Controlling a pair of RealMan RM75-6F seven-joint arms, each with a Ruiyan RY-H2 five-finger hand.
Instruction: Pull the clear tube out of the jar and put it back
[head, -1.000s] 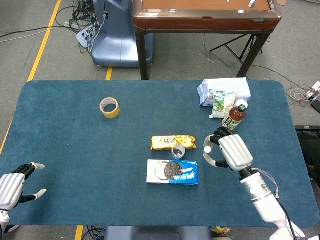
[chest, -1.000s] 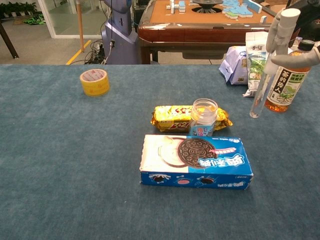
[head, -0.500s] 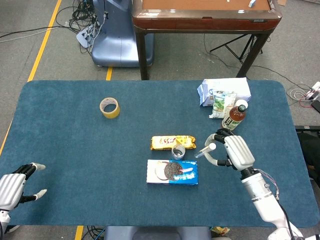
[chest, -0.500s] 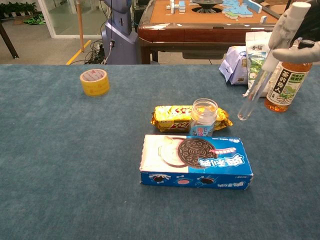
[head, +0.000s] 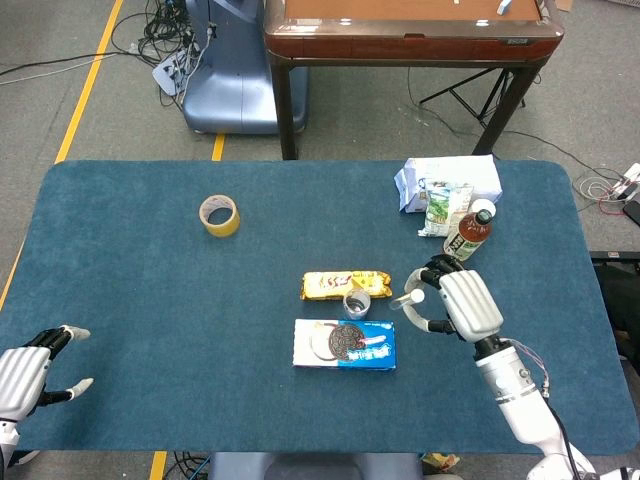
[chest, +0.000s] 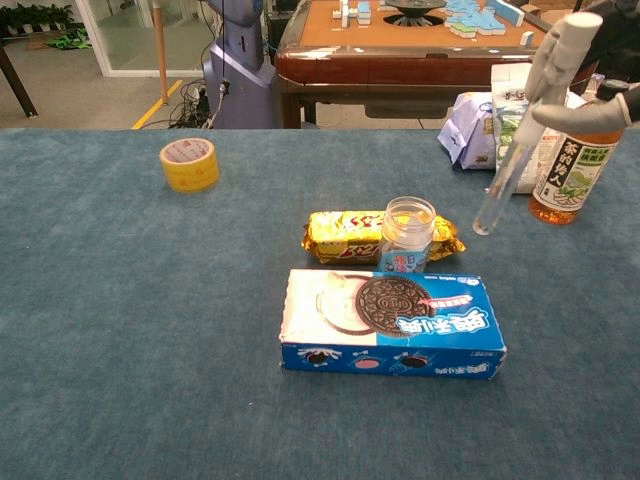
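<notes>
Right hand (head: 462, 303) grips the clear tube (chest: 510, 165) near its white cap; tube tilted, lower end in the air, out of the jar (chest: 407, 236) and to the hand's left. Jar open-topped, upright between gold snack pack (head: 345, 284) and Oreo box (chest: 392, 322). Tea bottle (chest: 574, 160) just behind the hand. Left hand (head: 24, 377) fingers spread, holding nothing, at the bench's (head: 150, 290) near-left edge.

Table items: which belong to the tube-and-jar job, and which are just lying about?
Job:
tube, held tilted by the right hand
jar, open, tube not in it

Lying about:
tape roll
yellow snack pack
cookie box
tea bottle
white packets
left hand, idle at the table edge
</notes>
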